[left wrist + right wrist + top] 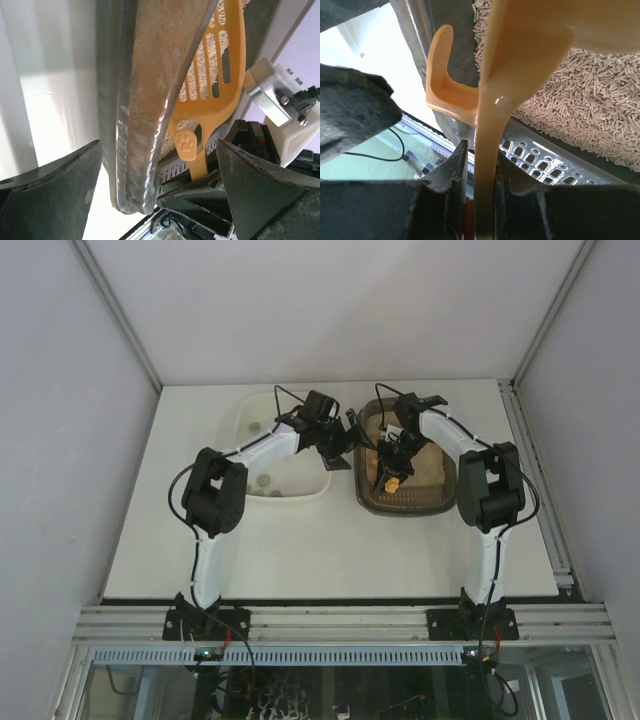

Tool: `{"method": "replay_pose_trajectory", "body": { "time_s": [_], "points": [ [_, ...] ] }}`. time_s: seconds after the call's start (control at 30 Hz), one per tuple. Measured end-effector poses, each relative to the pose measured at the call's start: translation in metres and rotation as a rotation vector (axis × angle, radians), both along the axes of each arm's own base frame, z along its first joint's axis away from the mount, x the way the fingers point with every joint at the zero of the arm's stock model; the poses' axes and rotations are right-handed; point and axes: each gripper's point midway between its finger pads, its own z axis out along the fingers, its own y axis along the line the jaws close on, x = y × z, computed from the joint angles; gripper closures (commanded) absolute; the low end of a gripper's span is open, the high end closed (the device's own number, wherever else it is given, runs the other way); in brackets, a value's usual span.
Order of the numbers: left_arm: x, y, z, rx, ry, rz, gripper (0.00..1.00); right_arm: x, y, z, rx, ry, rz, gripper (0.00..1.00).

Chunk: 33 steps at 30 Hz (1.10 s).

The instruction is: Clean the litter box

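Observation:
The dark brown litter box (400,510) holds beige pellet litter (580,110) and stands right of centre. My right gripper (390,468) hangs over it, shut on the handle of the yellow slotted scoop (396,483). In the right wrist view the handle (487,165) runs straight up between the fingers, and the litter and a perforated strip are behind it. My left gripper (345,445) is open at the box's left side. Its fingers straddle the rim (135,125) without closing on it. The scoop's blade (215,75) lies over the litter just beyond.
A white tub (250,455) sits directly left of the litter box, with a few small dark lumps (262,480) inside. White walls enclose the table on three sides. An aluminium rail (340,625) runs along the near edge.

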Motion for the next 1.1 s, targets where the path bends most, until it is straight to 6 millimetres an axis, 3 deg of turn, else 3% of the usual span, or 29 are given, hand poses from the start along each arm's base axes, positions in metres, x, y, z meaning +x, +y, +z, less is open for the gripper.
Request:
{"method": "replay_pose_trajectory", "body": {
  "time_s": [0.17, 0.47, 0.7, 1.1],
  "points": [
    [0.007, -0.008, 0.000, -0.033, 0.006, 0.002, 0.00, -0.006, 0.005, -0.002, 0.074, -0.005, -0.012, 1.00],
    [0.017, -0.006, 0.005, -0.070, 0.020, 0.032, 0.00, -0.015, 0.012, 0.001, 0.295, 0.011, -0.058, 1.00],
    [0.021, -0.006, 0.007, -0.089, 0.023, 0.044, 0.00, -0.013, 0.012, -0.001, 0.349, 0.013, -0.086, 1.00],
    [0.021, -0.005, 0.009, -0.097, 0.023, 0.040, 0.00, -0.008, 0.009, -0.001, 0.517, 0.092, -0.281, 1.00]
  ]
}}
